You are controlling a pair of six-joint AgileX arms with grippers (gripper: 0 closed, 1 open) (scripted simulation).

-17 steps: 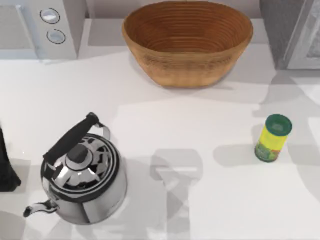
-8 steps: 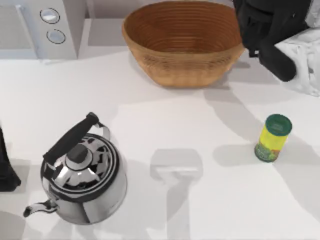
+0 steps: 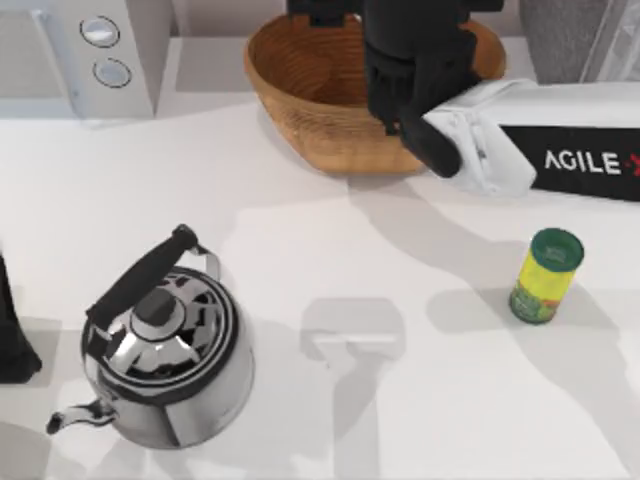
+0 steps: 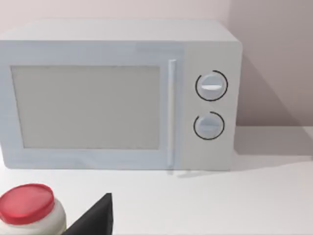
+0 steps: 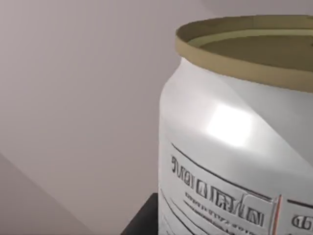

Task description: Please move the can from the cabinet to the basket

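Observation:
The brown wicker basket (image 3: 300, 80) stands at the back middle of the table. My right gripper (image 3: 350, 15) reaches in from the right and hangs over the basket, its black body covering the basket's right half. The silver-white can (image 5: 234, 147) with printed marks looms close in the right wrist view, with the right gripper shut on it; from above the can is hidden under the gripper. The grey-sided cabinet (image 3: 555, 40) stands at the back right corner. My left gripper (image 3: 10, 340) stays parked at the table's left edge.
A white microwave (image 3: 90, 50) with two knobs sits at the back left. A shiny kettle (image 3: 165, 350) with a black handle stands front left. A yellow-green jar (image 3: 545, 275) with a green lid stands at the right. A red-capped white object (image 4: 27, 210) lies near the left gripper.
My right arm has swung in from the cabinet at the back right and moved left until its gripper is over the basket. Kettle, jar and left arm have stayed put.

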